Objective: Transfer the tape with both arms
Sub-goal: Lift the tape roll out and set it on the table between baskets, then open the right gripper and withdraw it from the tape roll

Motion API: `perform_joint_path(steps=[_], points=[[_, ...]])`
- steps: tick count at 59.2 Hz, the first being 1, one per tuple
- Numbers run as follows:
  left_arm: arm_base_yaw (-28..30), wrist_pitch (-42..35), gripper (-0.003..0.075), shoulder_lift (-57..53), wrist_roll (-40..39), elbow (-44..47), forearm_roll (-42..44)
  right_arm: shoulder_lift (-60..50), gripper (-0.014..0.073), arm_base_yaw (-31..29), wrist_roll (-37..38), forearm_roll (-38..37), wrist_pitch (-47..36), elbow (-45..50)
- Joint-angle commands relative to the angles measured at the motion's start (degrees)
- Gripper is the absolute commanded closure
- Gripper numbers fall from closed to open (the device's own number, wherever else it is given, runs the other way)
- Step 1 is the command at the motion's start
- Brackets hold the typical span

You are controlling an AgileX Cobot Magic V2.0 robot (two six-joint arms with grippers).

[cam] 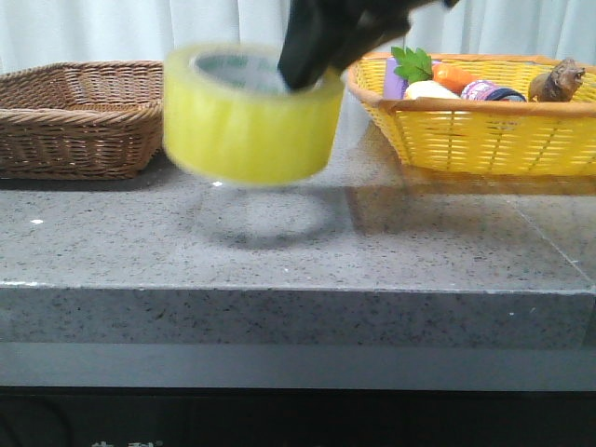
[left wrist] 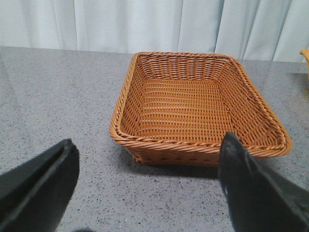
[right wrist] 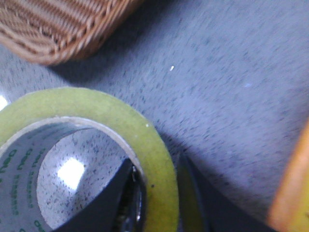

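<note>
Jaws first: the right gripper [cam: 303, 74] is clamped on the wall of the tape [cam: 250, 116], one finger inside the core and one outside, holding the roll up off the grey speckled desk [cam: 279, 242] between the two baskets. Left gripper [left wrist: 147, 193] has its jaws spread wide with nothing between them, pointed at the brown wicker basket [left wrist: 198, 104], which looks bare inside. Over on the right, the yellow basket [cam: 484, 140] holds an orange carrot-looking thing [cam: 453, 76], something with green leaves [cam: 411, 63] and a few other bits I can't make out. Green lettering runs around the roll's white core [right wrist: 14, 193], too blurry to read.
</note>
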Motion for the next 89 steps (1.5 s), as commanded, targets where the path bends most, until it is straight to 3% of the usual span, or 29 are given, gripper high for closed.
perform_joint_path(steps=[1, 11, 24, 43, 57, 64, 80, 89], points=[[0.17, -4.39, 0.0136, 0.77, -0.14, -2.07, 0.16, -0.43, 0.0564, 0.87, -0.34, 0.04, -4.10, -1.61], [0.17, -4.39, 0.0136, 0.77, -0.14, -2.07, 0.16, 0.91, 0.0559, 0.90, -0.34, -0.03, -3.35, -1.61], [0.17, -4.39, 0.0136, 0.77, -0.14, -2.07, 0.16, 0.91, 0.0397, 0.90, -0.34, -0.03, -3.22, -1.61], [0.17, -4.39, 0.0136, 0.77, -0.14, -2.07, 0.16, 0.37, 0.0265, 0.90, -0.34, -0.08, -3.09, -2.63], [0.17, -4.39, 0.0136, 0.77, -0.14, -2.07, 0.16, 0.37, 0.0259, 0.84, -0.34, -1.14, 3.54, -9.38], [0.17, -4.39, 0.0136, 0.77, -0.14, -2.07, 0.16, 0.37, 0.0313, 0.84, -0.34, -1.14, 6.55, -13.18], [0.17, -4.39, 0.0136, 0.77, -0.14, -2.07, 0.16, 0.10, 0.0685, 0.56, -0.34, -1.14, 5.78, -13.79], [0.17, -4.39, 0.0136, 0.77, -0.14, -2.07, 0.16, -2.74, 0.0684, -3.22, 0.53, -1.09, 6.14, -13.60]])
